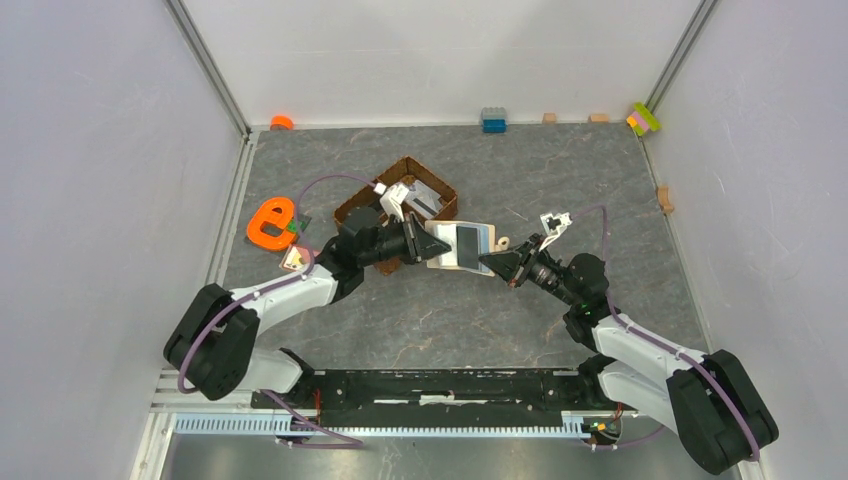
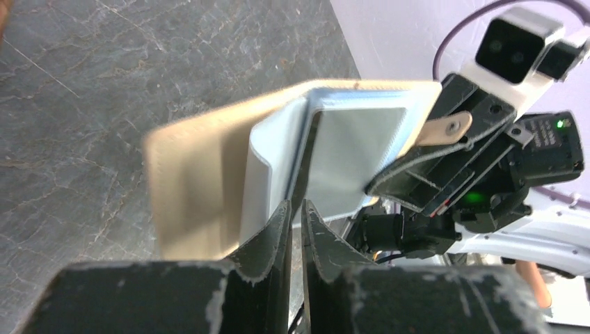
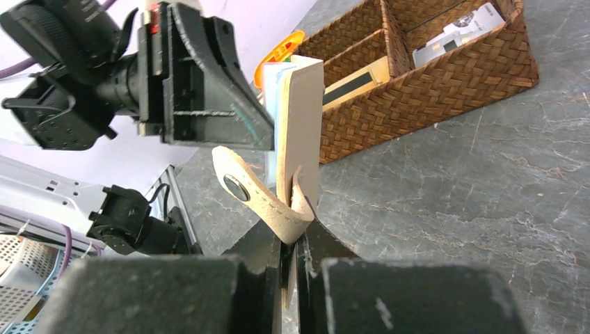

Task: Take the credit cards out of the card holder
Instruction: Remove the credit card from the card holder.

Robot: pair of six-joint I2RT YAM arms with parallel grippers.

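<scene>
**A:** Where is the card holder (image 1: 462, 243)?

**B:** Off the table, just in front of the wicker basket (image 1: 430, 176). It hangs between the two arms, open like a book.

**A:** Grips?

**B:** Right gripper (image 3: 292, 233) is clamped on the beige cover's edge, on the side away from the basket. The closing tab (image 3: 240, 186) curls loose just beside it. Left gripper (image 2: 298, 212), on the basket side, is pinched almost together on the lower edge of a clear-grey sleeve (image 2: 348, 153). Can't tell whether it holds a card or only plastic.

**A:** The credit cards?

**B:** None seen poking out. The sleeve window reads grey, contents unclear.

**A:** Handling?

**B:** My guess is the holder is light and soft, since the cover bows and the sleeves flop. The plastic looks slick and would likely stretch before letting go. Cards should be stiff, thin and smooth, and snug in the pocket. Best hold is a card's exposed edge at the sleeve mouth, pinched flat and drawn straight along the pocket. The right gripper braces the cover meanwhile. The risk is the whole holder dragging along, or slipping from that narrow bite near the tab.
</scene>
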